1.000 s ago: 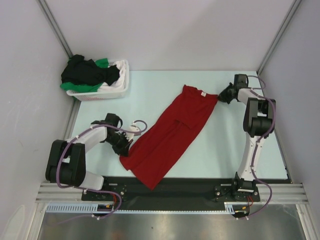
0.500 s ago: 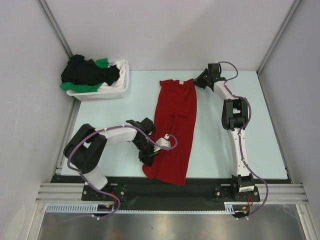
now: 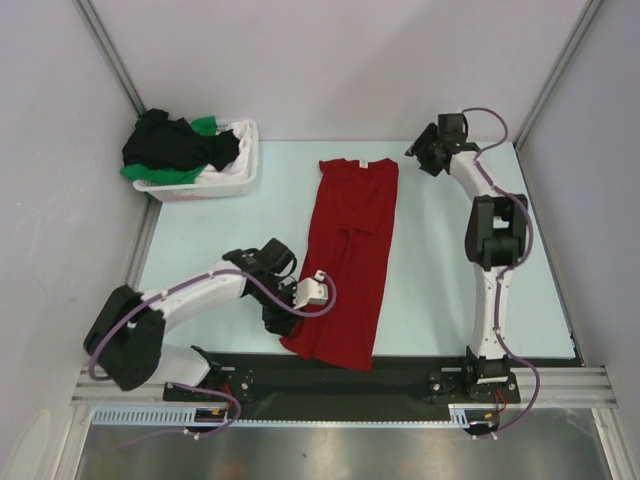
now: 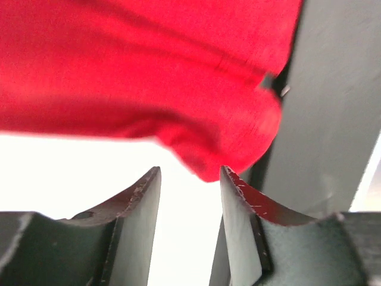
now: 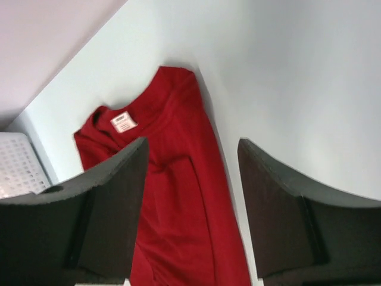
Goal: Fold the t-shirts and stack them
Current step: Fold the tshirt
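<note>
**A:** Entry one, upper left of the overhead frame?

**B:** White basket (image 3: 243, 168). A black t-shirt (image 3: 170, 142) and a green t-shirt (image 3: 205, 126) are heaped in it, well apart from both arms.

**A:** Entry two, lower left of centre?

**B:** Left gripper (image 4: 190, 171). The fingers are recorded as spread. The lower-left hem corner of the red t-shirt (image 3: 352, 245) is seen just ahead of the tips and is not pinched. Whether it brushes one finger cannot be told.

**A:** Entry three, the shirt itself?

**B:** It is laid flat on the table (image 3: 440, 290) at centre frame. The long axis runs top to bottom, with the collar and pale label at the top and the hem at the bottom.

**A:** Entry four, upper right?

**B:** Right gripper (image 5: 191, 142). The jaws are held apart and nothing is gripped. The collar end lies to its left, clear of it.

**A:** Relation to be noted?

**B:** The hem end is nearer the left arm and the collar end nearer the right. A fold along the length is judged the likely next step, and the hem corner would have to be closed on first.
</note>
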`<control>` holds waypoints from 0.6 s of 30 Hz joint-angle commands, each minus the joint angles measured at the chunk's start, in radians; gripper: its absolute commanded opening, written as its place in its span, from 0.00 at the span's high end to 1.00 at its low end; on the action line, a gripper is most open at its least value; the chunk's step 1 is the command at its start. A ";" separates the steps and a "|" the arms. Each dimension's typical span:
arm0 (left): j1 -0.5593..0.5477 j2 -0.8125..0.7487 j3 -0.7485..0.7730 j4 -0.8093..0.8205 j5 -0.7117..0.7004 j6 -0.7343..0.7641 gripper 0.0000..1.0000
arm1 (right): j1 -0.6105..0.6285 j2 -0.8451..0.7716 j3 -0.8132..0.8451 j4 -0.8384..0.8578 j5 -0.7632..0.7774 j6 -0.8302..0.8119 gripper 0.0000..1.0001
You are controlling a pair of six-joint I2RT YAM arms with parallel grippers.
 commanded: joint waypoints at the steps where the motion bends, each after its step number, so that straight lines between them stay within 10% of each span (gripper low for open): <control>1: 0.022 -0.095 -0.051 -0.020 -0.178 -0.008 0.50 | 0.012 -0.301 -0.209 -0.022 0.092 -0.072 0.34; 8: 0.034 -0.270 -0.095 -0.020 -0.303 -0.028 0.50 | 0.146 -0.752 -0.851 -0.036 0.078 -0.038 0.34; 18: 0.036 -0.319 -0.116 0.096 -0.262 -0.063 0.49 | 0.554 -1.162 -1.337 -0.257 0.064 0.205 0.37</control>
